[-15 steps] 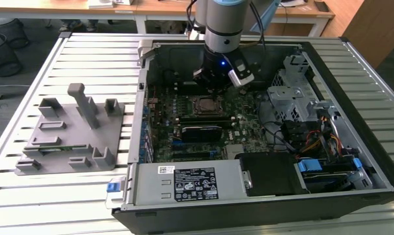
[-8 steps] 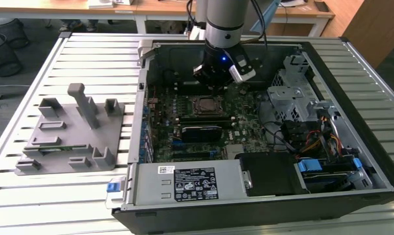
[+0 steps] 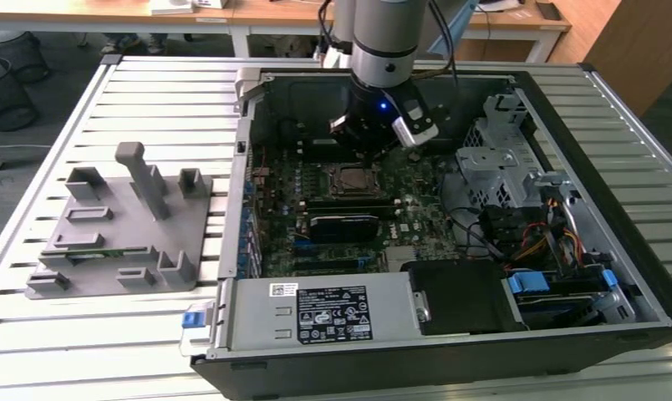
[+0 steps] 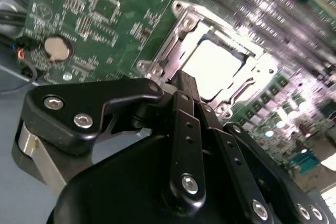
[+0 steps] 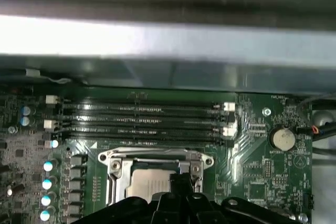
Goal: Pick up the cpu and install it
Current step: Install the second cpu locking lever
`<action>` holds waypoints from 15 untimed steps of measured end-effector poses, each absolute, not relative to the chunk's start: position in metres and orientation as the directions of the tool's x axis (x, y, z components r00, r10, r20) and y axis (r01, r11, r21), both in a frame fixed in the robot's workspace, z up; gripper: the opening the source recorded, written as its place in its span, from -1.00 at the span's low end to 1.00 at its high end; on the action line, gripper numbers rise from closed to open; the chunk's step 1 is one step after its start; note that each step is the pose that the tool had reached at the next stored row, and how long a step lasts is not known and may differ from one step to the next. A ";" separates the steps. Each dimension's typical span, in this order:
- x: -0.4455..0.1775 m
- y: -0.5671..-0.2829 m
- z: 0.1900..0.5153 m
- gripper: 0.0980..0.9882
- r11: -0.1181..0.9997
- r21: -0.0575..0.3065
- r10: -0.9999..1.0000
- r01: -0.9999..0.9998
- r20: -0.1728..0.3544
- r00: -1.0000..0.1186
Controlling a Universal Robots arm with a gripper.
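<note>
Seated in the socket [image 4: 210,72], the cpu [image 4: 212,66] is seen on the motherboard [image 3: 414,221]; gripper [image 4: 181,90] is held just above, shut and empty; memory slots [image 5: 142,119] and coin battery [image 5: 282,139] are nearby.

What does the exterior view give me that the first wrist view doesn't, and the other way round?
Exterior view alone: the whole open case on the slatted table, the grey fixture blocks to its left, the power supply, drive cage, and the arm over the board. First wrist view alone: the memory slots close up, the coin cell and blue-topped capacitors. Both: the green motherboard, the gripper, and the cpu lying in the socket.
</note>
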State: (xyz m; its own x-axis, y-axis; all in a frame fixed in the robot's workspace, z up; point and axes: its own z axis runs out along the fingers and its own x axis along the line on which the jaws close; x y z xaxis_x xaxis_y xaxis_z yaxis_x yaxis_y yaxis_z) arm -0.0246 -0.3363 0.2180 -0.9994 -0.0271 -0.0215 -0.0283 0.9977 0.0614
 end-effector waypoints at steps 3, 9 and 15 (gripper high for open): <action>-0.024 -0.343 0.218 -0.98 0.998 0.061 -0.023 -0.024 -0.017 -1.000; -0.024 -0.344 0.227 -0.98 0.998 0.062 -0.016 -0.016 -0.004 -1.000; -0.024 -0.351 0.229 -0.98 0.998 0.062 -0.016 -0.016 -0.003 -1.000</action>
